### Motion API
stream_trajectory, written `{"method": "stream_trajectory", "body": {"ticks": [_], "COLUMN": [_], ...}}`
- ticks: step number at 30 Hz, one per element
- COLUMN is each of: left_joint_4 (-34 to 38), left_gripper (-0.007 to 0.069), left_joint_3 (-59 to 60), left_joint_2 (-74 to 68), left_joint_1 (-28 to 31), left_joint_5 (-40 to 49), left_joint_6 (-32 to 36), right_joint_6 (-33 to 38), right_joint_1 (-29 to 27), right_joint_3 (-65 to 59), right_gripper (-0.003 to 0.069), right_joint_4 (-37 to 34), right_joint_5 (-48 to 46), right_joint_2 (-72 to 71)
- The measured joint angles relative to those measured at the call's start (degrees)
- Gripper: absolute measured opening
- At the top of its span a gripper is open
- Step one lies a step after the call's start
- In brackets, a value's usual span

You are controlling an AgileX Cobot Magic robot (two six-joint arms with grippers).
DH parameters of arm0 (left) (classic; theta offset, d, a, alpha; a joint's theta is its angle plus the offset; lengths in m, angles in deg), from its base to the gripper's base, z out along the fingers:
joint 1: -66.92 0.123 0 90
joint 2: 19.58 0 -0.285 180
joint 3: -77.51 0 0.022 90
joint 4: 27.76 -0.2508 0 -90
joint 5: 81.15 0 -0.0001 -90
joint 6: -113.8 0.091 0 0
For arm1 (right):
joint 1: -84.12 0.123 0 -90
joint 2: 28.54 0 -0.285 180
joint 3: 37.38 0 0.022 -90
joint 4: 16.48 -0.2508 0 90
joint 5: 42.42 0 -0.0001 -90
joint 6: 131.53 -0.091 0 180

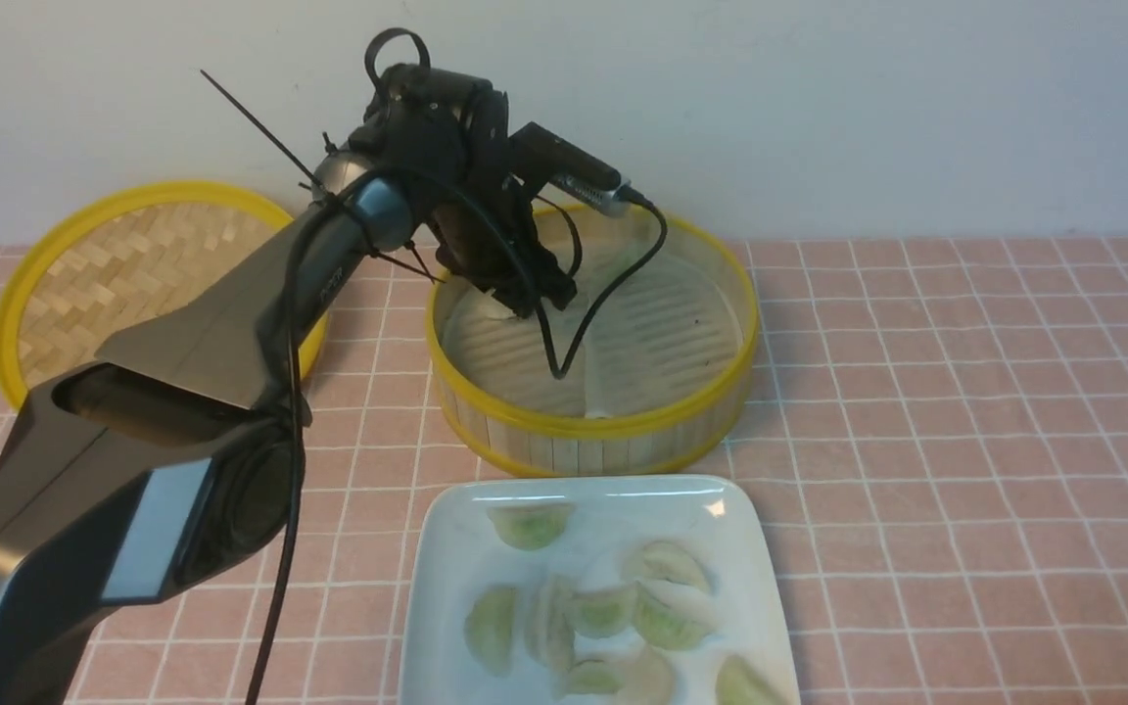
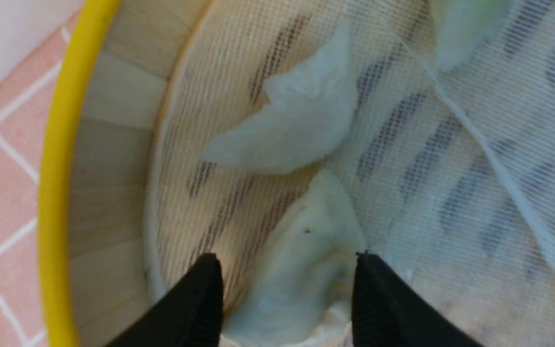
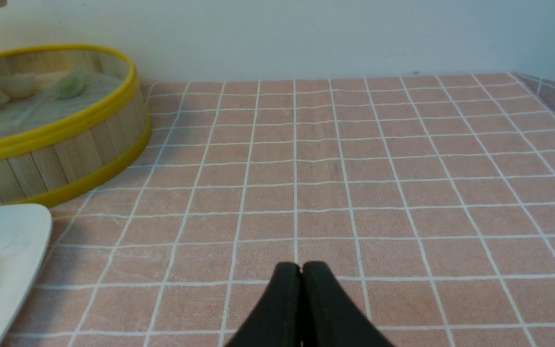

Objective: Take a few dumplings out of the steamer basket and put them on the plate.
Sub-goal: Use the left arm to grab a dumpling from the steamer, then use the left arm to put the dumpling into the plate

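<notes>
Inspection of the pick: the left gripper [image 2: 284,274] is down inside the steamer basket [image 1: 603,431], close to its wall on the robot's left side. Its jaws stand apart, one on each side of a pale dumpling [image 2: 301,241] that lies on the mesh liner [image 2: 427,168]. This near dumpling sits directly between the fingertips [image 2: 205,284]. Its long axis runs roughly along the fingers, so a closing stroke would meet its narrower width. The fingertip edges appear to reach the skin, but a firm clamp cannot be confirmed from this blurred close view. A second dumpling [image 2: 292,130] lies just beyond the first, farther out from the fingers, and lies crosswise to it. A third dumpling [image 2: 460,33] rests farther off on the liner. The white plate [image 1: 603,494] stands just in front of the basket on the robot's side and carries several dumplings [image 1: 603,612]. The right gripper [image 3: 301,289] is closed, empty and raised over the tiled cloth [image 3: 354,168], well apart from the basket. The left arm is therefore judged to be the one placed for this pick.
</notes>
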Motion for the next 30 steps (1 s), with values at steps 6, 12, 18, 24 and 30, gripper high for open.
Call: {"method": "stream_trajectory", "body": {"ticks": [6,12,18,24,30], "left_joint_4": [1.24,9.37,10.95,12.18,13.88], "left_gripper": [0.0308,0.0308,0.0308,0.0308,0.0308], "left_joint_3": [-8.8,-9.96,6.51,36.36,55.35], "left_joint_2": [2.96,11.06,23.43,34.76,36.76], "left_joint_1": [0.0,-0.32,-3.79,-6.93,-11.94], "left_joint_5": [4.36,5.02,4.87,4.69,-1.88], "left_joint_6": [-1.02,-6.89,-7.42,-6.81,-2.85], "right_joint_6": [0.0,-0.23,-0.23,-0.42,-0.42], "right_joint_1": [0.0,0.0,0.0,0.0,0.0], "right_joint_3": [0.0,0.0,0.0,0.0,0.0], "right_gripper": [-0.0015,-0.0015,-0.0015,-0.0015,-0.0015], "right_joint_4": [0.0,0.0,0.0,0.0,0.0], "right_joint_5": [0.0,0.02,0.02,0.02,0.02], "right_joint_2": [0.0,0.0,0.0,0.0,0.0]}}
